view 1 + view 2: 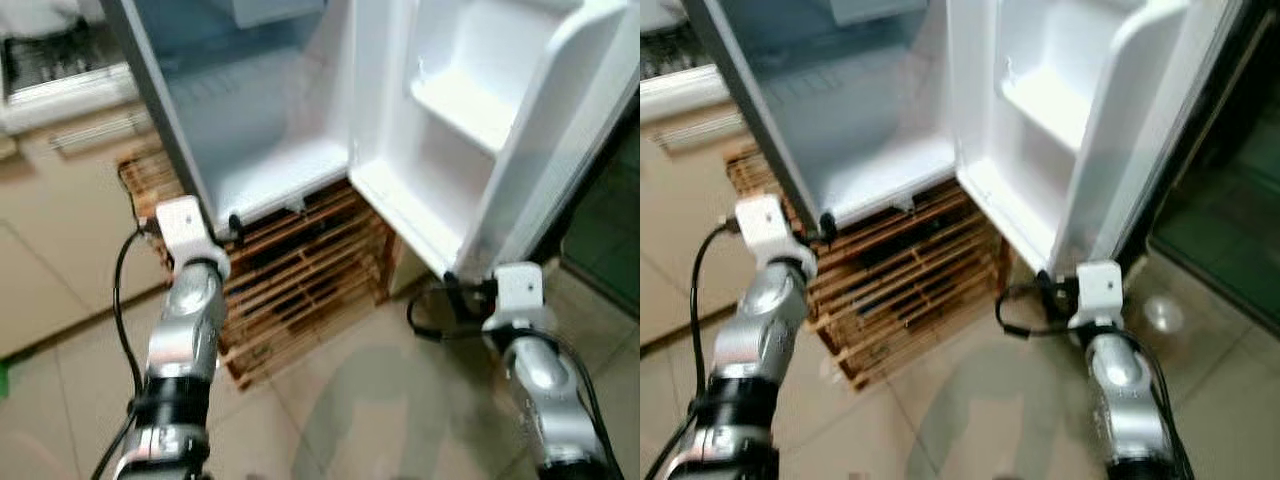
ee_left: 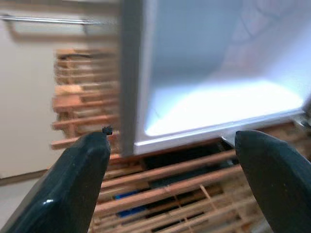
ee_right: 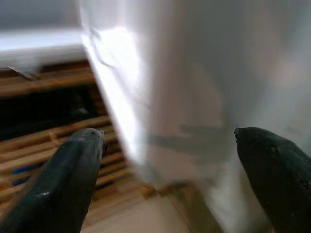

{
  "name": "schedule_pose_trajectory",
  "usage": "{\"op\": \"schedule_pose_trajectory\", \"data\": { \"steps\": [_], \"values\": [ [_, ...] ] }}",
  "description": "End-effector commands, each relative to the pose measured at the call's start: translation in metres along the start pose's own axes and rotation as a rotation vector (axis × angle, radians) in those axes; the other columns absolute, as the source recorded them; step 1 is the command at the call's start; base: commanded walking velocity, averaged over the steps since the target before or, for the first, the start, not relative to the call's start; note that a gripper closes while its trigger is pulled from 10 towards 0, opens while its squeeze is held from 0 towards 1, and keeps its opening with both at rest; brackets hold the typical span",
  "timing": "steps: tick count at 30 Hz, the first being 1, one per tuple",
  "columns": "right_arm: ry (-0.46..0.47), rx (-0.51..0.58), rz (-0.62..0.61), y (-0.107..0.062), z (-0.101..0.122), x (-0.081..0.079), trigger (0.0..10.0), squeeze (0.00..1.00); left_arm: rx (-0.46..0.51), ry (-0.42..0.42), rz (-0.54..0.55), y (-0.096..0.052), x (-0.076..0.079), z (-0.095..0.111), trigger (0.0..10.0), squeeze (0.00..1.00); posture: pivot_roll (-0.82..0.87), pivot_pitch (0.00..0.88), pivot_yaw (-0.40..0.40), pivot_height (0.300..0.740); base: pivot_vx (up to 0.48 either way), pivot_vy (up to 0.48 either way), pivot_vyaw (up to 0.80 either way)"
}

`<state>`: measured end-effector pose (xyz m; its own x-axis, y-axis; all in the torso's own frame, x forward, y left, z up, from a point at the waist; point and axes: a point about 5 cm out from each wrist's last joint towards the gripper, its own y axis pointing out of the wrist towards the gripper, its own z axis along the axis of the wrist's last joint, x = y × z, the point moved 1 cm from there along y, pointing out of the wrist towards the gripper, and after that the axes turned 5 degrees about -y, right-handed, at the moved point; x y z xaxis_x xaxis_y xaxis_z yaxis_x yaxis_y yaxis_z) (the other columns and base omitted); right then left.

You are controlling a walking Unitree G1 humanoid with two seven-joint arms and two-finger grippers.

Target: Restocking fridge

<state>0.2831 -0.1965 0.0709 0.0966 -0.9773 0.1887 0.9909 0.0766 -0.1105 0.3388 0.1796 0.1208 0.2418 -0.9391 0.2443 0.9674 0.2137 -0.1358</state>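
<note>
Both grippers are held wide open and empty: left gripper (image 2: 170,145) faces the fridge (image 1: 270,150) cavity, right gripper (image 3: 167,145) the door (image 1: 500,130).

The fridge (image 1: 270,130) is cut off at the top edge; a blurred crate (image 2: 82,107) at left.

White fridge (image 1: 270,150) with a grey edge, its door (image 1: 480,120) white too. Brown slatted wooden crate (image 1: 300,280) at centre. Pale beige floor tiles (image 1: 380,420) at the bottom. Silver arms, black fingers (image 2: 73,189).
</note>
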Motion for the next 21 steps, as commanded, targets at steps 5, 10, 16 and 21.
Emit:
{"op": "schedule_pose_trajectory", "data": {
  "steps": [5,10,16,21],
  "values": [
    [0.005,0.032,0.057,0.002,0.008,-0.014,10.0,0.02,0.015,0.031,-0.020,0.001,-0.006,0.002,10.0,0.00,-0.12,0.000,0.061,0.740,0.000,0.000,0.52],
    [-0.076,0.001,-0.019,0.002,0.002,0.013,10.0,0.03,0.018,0.013,-0.022,0.001,-0.005,0.002,10.0,0.00,-0.12,0.000,0.057,0.740,0.000,0.000,0.49],
    [-0.393,-0.109,-0.318,-0.005,-0.006,0.084,10.0,0.02,0.014,0.005,-0.046,0.001,-0.003,0.001,10.0,0.00,-0.12,0.000,0.059,0.740,0.000,0.000,0.49],
    [-0.500,-0.162,-0.530,-0.018,-0.004,0.123,10.0,0.00,0.015,-0.001,-0.066,0.001,0.001,0.002,10.0,0.00,-0.12,0.000,0.061,0.740,0.000,0.000,0.39]
  ]
}}
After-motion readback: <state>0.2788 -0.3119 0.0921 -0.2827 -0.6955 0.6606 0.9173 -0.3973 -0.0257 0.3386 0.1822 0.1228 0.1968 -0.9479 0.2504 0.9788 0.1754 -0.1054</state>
